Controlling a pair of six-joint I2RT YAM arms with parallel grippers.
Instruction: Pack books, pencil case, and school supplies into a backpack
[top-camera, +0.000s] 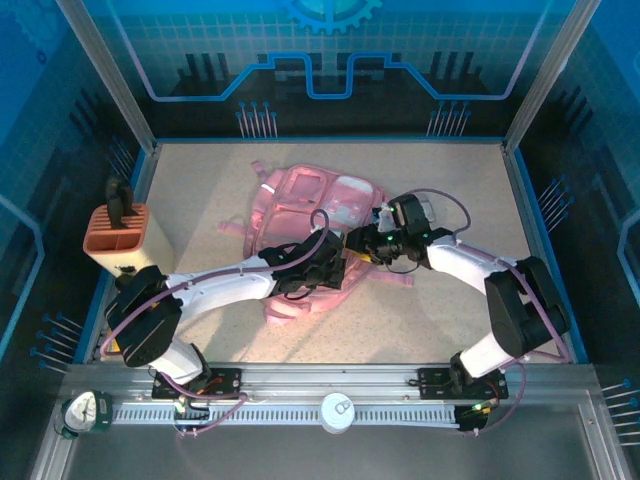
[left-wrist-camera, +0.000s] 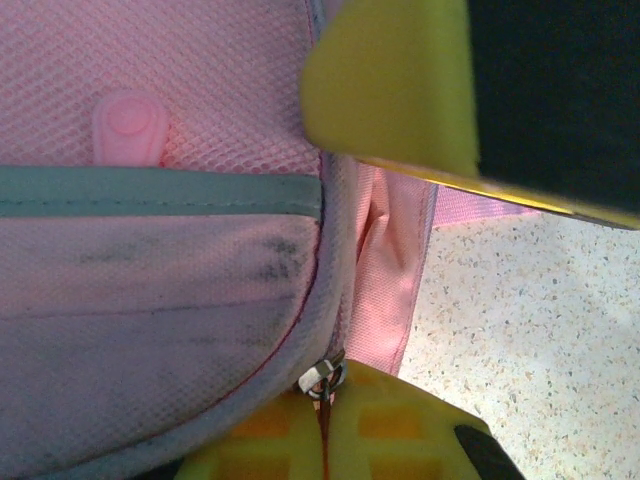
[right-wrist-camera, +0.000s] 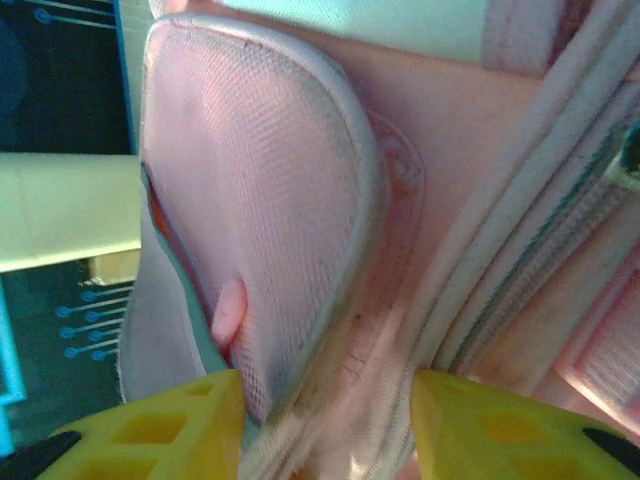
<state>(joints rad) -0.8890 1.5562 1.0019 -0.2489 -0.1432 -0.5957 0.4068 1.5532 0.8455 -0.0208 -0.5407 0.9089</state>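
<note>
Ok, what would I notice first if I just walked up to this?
The big soft pink backpack lying flat in the middle of the speckled table catches the eye first. Two white-and-black robot arms, left and right, reach in from the near edge and meet on top of it. An orange slotted holder stands by the table's left edge.

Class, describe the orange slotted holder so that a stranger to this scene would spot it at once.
Start from the big pink backpack lying mid-table. Look left to the left edge of the table, where the orange slotted holder stands by the left arm. It alone is boxy and orange, with a dark tool sticking up from its top.
</note>
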